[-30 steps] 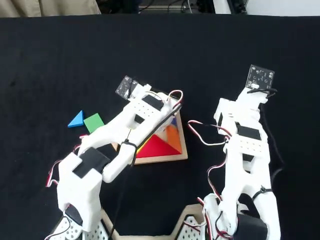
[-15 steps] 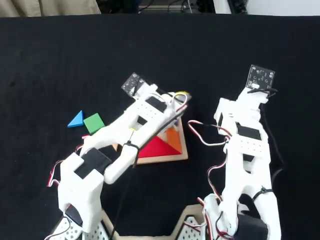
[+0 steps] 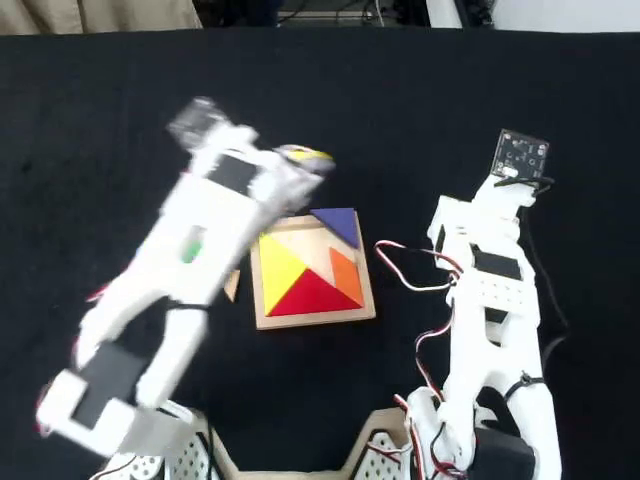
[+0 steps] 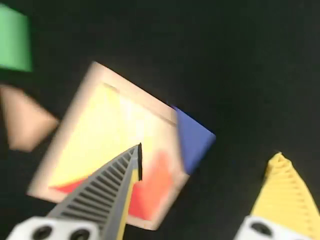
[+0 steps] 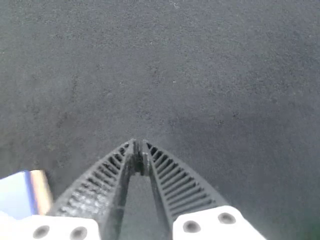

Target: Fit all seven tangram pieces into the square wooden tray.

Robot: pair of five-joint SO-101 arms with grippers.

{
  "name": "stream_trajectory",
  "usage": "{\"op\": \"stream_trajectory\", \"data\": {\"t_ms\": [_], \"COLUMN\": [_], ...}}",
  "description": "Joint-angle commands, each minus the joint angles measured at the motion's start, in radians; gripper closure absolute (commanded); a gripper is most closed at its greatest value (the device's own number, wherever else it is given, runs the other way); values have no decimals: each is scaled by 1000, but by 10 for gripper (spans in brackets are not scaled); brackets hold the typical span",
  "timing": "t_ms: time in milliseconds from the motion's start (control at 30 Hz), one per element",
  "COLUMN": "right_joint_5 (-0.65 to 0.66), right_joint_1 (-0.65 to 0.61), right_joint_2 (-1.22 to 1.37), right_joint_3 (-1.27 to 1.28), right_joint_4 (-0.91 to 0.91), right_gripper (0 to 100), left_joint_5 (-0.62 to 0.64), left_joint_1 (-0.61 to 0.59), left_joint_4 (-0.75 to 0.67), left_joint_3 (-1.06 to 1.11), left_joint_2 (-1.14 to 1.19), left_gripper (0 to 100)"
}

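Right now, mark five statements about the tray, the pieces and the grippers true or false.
1. The right gripper is shut and empty. True.
2. The left gripper holds the blue piece. False: it is open and empty, and the blue piece lies at a corner of the tray.
3. The blue piece sits fully inside the tray. False: it sticks out over the rim at that corner.
4. A yellow piece lies in the tray. True.
5. The green piece is in the tray. False: it lies outside the tray, on the cloth.
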Motion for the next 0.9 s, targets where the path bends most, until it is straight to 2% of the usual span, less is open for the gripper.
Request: {"op": "stream_trajectory", "data": {"t_ms": [0,133,200,267,367,467,567,733,867], "right_joint_5": [43,75,74,74,80,81,83,83,83], "right_joint_1": [-84,-164,-176,-181,-203,-239,-269,-282,-313], "right_joint_2": [-1,1,1,1,1,1,1,16,147], "right_joint_3": [-42,-79,-124,-156,-182,-205,-246,-329,-430], "right_joint_4": [-8,51,121,164,187,218,261,273,275], "right_gripper": [987,987,987,987,987,987,987,987,987], "left_joint_5": [-298,-505,-545,-549,-621,-741,-798,-796,-835], "left_joint_1": [-321,-608,-710,-762,-765,-740,-737,-719,-717], "left_joint_4": [229,348,358,358,347,261,112,-226,-354], "left_joint_3": [-39,-44,-35,-15,1,68,188,421,492], "left_joint_2": [-190,-232,-229,-219,-198,-161,-109,-32,-51], "left_gripper": [619,648,722,809,876,899,925,971,970]}}
